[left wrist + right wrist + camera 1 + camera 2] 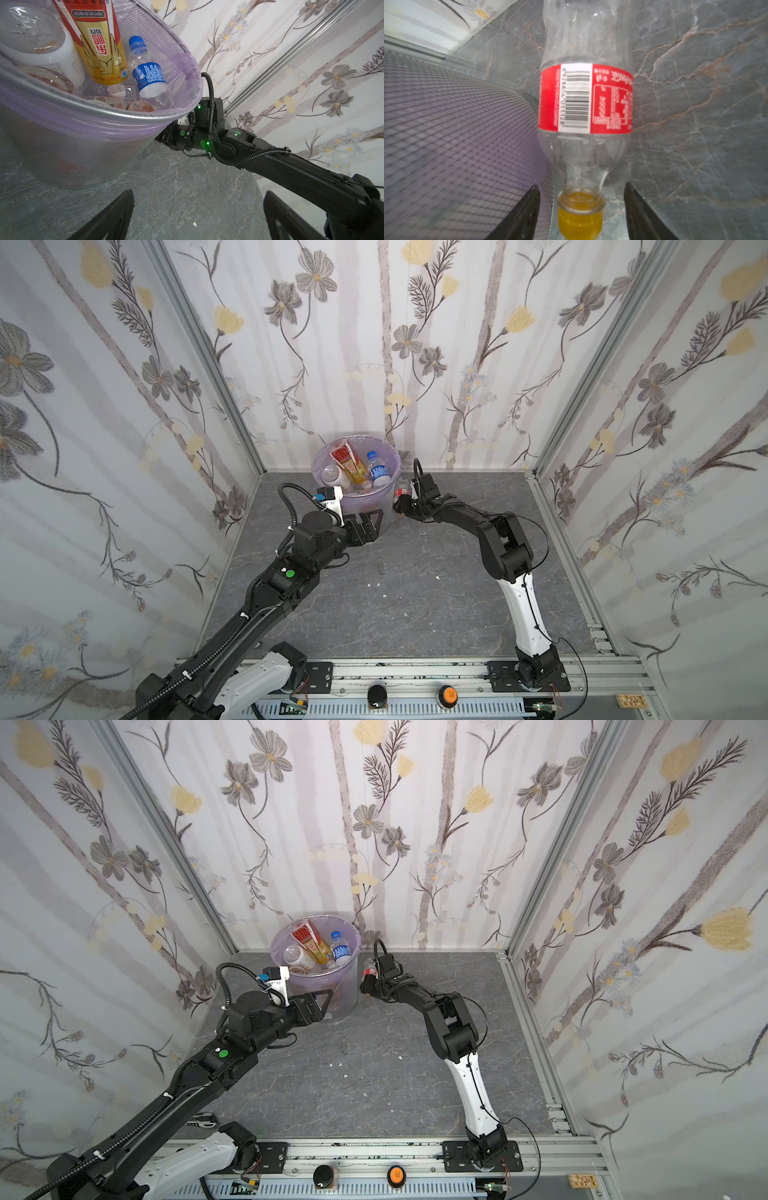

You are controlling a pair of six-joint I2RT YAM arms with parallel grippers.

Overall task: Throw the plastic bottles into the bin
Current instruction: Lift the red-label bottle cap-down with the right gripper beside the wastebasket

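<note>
The bin [384,499] [347,986] stands at the back of the grey floor. It holds several plastic bottles: a red-and-gold one [351,464] [99,45], a blue-capped one [378,470] [149,76] and a white one [332,477]. A clear bottle [585,97] with a red label and a yellow cap lies on the floor beside the bin's mesh wall [456,124], also seen in a top view [401,492]. My right gripper [581,187] [401,504] straddles its cap end, open, with a gap on each side. My left gripper [197,216] [368,526] is wide open and empty in front of the bin.
Wallpapered walls close in the back and both sides. My right arm [270,162] stretches across the floor right of the bin. Small white scraps [378,584] lie mid-floor. A metal rail with buttons [446,695] runs along the front edge.
</note>
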